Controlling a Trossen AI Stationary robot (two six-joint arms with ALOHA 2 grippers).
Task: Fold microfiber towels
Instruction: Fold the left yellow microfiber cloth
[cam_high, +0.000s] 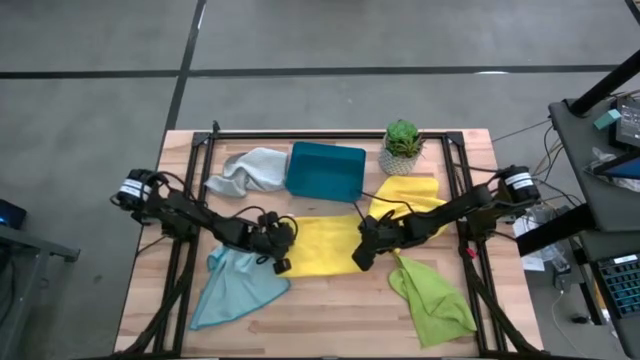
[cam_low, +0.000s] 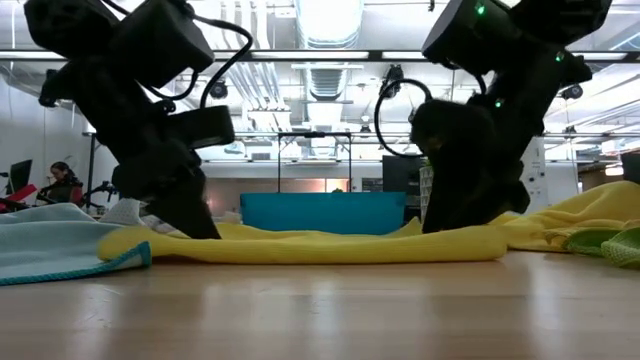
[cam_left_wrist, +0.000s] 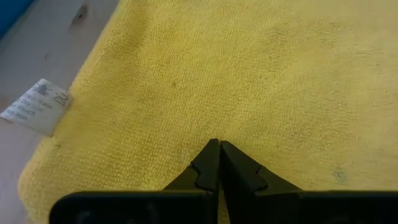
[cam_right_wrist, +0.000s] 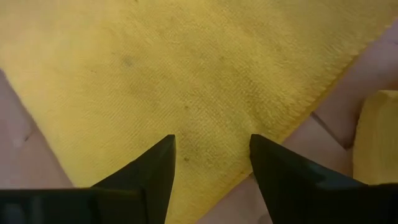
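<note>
A yellow microfiber towel (cam_high: 320, 245) lies flat in the middle of the table, its white label (cam_left_wrist: 37, 106) sticking out onto the wood. My left gripper (cam_left_wrist: 216, 144) is shut and slants down over the towel's left part (cam_high: 282, 264). My right gripper (cam_right_wrist: 211, 146) is open, its fingers spread above the towel's right-hand corner (cam_high: 358, 262). A second yellow towel (cam_high: 410, 195) lies crumpled behind the right arm. The light blue towel (cam_high: 235, 285) lies at the near left, the lime green towel (cam_high: 430, 295) at the near right and the pale grey towel (cam_high: 250, 170) at the far left. My left gripper brings its shut fingertips (cam_low: 208, 232) slanting down from the table's left onto the towel's top face near its left edge; whether they touch the cloth I cannot tell. My right gripper comes down from the right over the corner (cam_low: 445, 228); whether its open fingers touch I cannot tell.
A teal tray (cam_high: 325, 170) stands just behind the middle towel, and a small potted plant (cam_high: 402, 148) stands to the tray's right at the far edge. Black frame rails (cam_high: 190, 200) run along both sides of the table. Bare wood (cam_high: 330, 310) shows in front of the towel.
</note>
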